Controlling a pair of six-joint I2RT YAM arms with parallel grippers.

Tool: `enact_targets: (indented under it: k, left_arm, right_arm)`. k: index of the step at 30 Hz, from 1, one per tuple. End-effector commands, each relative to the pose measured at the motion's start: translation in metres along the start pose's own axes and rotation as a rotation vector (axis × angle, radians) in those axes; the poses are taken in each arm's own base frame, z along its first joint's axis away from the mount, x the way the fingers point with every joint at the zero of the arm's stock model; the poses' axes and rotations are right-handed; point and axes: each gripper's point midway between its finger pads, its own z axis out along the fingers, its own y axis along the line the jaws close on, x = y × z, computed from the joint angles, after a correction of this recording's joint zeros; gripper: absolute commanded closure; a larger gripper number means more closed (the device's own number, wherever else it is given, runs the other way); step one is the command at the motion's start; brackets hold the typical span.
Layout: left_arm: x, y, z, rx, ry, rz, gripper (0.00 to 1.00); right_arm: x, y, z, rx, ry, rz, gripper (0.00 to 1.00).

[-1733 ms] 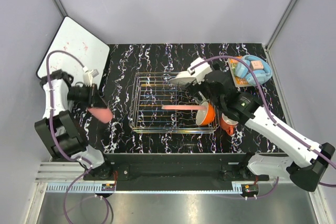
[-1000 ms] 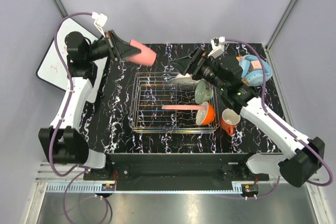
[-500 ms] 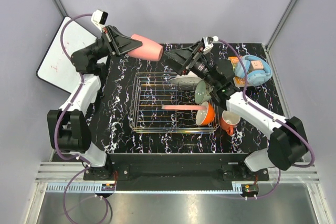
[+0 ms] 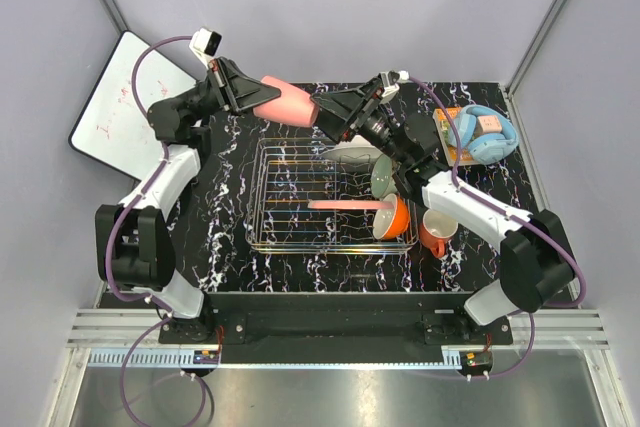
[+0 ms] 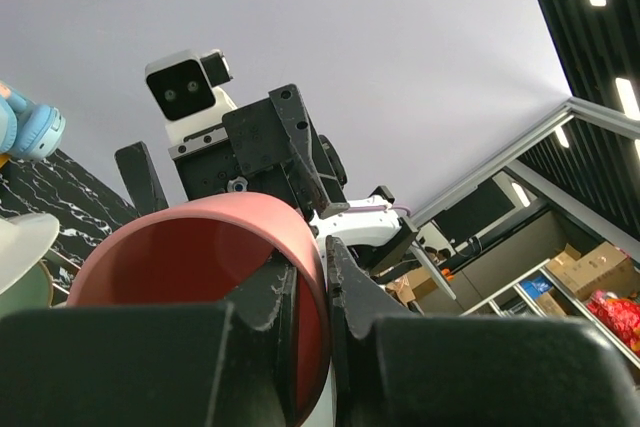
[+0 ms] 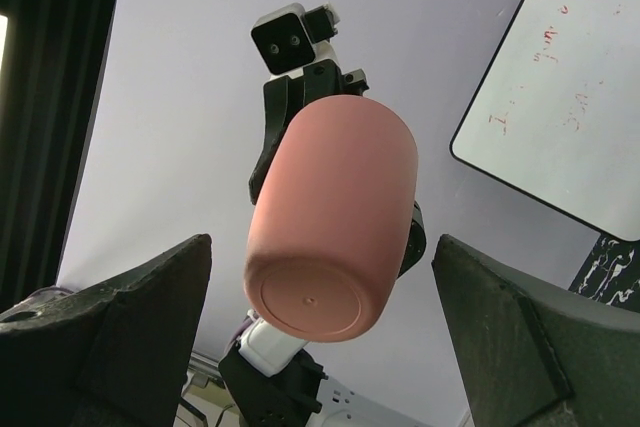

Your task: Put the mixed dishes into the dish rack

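My left gripper (image 4: pixel 262 99) is shut on the rim of the small pink cup (image 4: pixel 287 104) and holds it high over the back left of the dish rack (image 4: pixel 300 209). In the left wrist view one finger (image 5: pixel 262 299) is inside the cup (image 5: pixel 190 267) and the other outside. My right gripper (image 4: pixel 326 113) is open and faces the cup's base. In the right wrist view the cup (image 6: pixel 335 212) hangs between my spread fingers (image 6: pixel 130 317) without touching them. The rack holds the pink plate (image 4: pixel 350 205), white plate (image 4: pixel 352 154), mint-green bowl (image 4: pixel 388 177) and orange bowl (image 4: pixel 394 219). The orange mug (image 4: pixel 436 233) stands right of the rack.
Light-blue headphones (image 4: pixel 480 132) lie at the back right on the black marbled table (image 4: pixel 230 217). A white board (image 4: pixel 120 112) leans at the back left and also shows in the right wrist view (image 6: pixel 560 117). Grey walls enclose the table.
The left arm swung the pink cup up from the left side and rightward over the rack's back. The right arm lifted off the rack and reached left until its open jaws faced the cup.
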Motion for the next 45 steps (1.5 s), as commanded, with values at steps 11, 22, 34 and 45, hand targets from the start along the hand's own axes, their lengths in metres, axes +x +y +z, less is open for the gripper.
enact_targets:
  k: [11, 22, 34, 45]
  left_arm:
    - [0.021, -0.008, 0.009, 0.109, 0.046, 0.254, 1.00]
    - [0.019, 0.000, 0.009, 0.100, 0.043, 0.257, 1.00]
    - [0.022, 0.014, 0.008, 0.052, 0.055, 0.306, 1.00]
    - [-0.023, 0.042, -0.058, -0.093, -0.048, 0.317, 0.01]
  right_arm:
    - [0.004, 0.026, 0.014, -0.087, 0.063, -0.015, 0.11]
    - [0.011, 0.017, 0.020, -0.061, 0.087, 0.009, 0.11]
    - [0.017, 0.002, 0.023, -0.004, 0.115, 0.044, 0.72]
    - [0.000, -0.033, 0.006, 0.319, 0.177, -0.182, 1.00]
